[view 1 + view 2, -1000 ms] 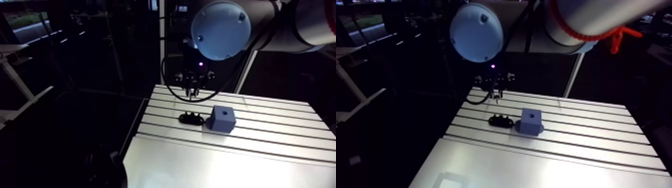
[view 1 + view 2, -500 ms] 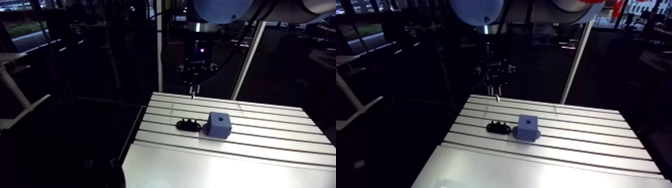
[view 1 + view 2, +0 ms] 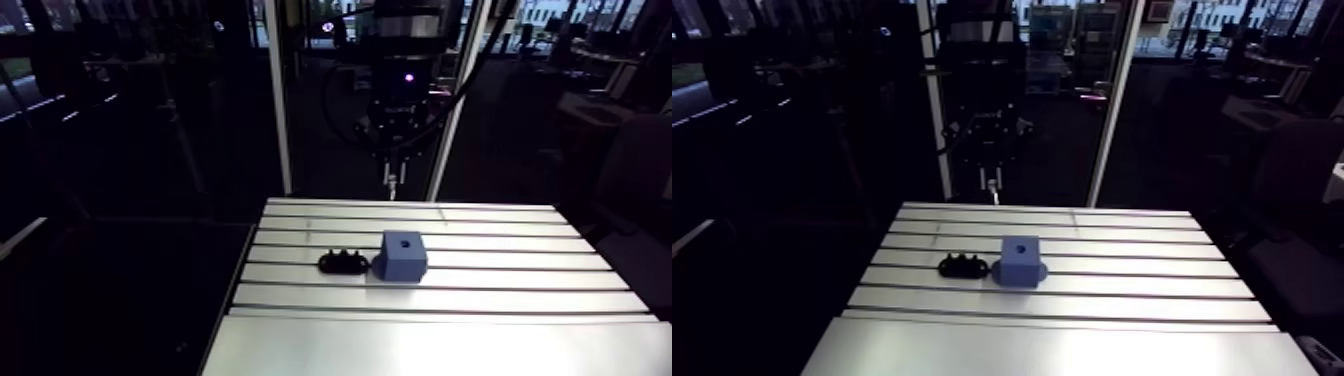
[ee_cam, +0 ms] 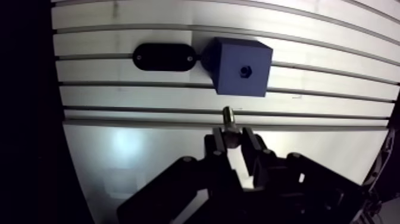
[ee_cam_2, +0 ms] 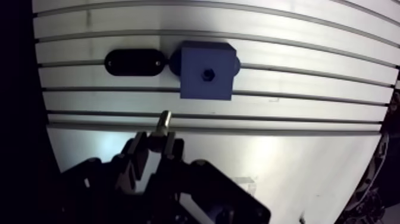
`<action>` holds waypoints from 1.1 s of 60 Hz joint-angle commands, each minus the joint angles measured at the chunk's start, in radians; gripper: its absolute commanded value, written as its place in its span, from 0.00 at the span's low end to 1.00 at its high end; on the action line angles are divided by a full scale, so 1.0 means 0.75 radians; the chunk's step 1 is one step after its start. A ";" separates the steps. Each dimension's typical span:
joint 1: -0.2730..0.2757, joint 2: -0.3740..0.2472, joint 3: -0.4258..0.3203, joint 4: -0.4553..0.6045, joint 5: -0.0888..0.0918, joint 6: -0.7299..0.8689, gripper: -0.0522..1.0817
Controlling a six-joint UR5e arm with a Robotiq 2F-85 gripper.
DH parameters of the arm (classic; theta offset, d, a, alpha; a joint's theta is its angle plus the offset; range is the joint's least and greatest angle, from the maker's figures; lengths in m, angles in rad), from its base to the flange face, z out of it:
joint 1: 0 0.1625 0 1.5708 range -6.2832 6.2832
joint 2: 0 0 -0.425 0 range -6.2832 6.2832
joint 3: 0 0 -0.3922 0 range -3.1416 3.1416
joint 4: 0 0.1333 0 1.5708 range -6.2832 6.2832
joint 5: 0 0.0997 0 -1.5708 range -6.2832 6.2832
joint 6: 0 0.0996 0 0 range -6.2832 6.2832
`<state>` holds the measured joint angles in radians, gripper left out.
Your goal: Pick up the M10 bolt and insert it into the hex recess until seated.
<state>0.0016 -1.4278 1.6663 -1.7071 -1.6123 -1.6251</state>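
Pinched in my black two-finger claw (image 4: 233, 138) is the M10 bolt (image 4: 229, 121), a short, dull silver-grey metal fastener. From the wrist view the fingers stand only narrowly apart, pressed against the bolt from both sides. Its shank sticks out past my fingertips toward the slotted aluminium table (image 4: 333, 101), and faint thread ridges show along it. The end gripped between my fingers is covered, so I cannot make out the head. Ahead of the claw sits the blue cube-shaped block (image 4: 238, 67), well apart from the bolt's tip. The hex recess (image 4: 244, 71) shows as a small dark hole in its top face; how deep it goes I cannot tell. Just beside the block lies a black oblong piece (image 4: 164, 57) with a small pale dot near each end; whether it touches the block's base is unclear.

From the arm view my claw hangs high over the table's far edge, dark against the dim background, its fingers too small to read. The bolt is only a pale sliver below them. The block stands near the table's middle with the black piece close beside it, showing low bumps along its top.
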 commanded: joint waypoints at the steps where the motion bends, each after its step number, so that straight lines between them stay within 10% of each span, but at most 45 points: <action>1: -0.057 -0.001 -0.018 0.042 0.006 -0.002 0.74; 66: -0.129 0.043 -0.009 -0.005 0.038 -0.133 0.75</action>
<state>-0.0945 -1.4139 1.6634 -1.7148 -1.5887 -1.7198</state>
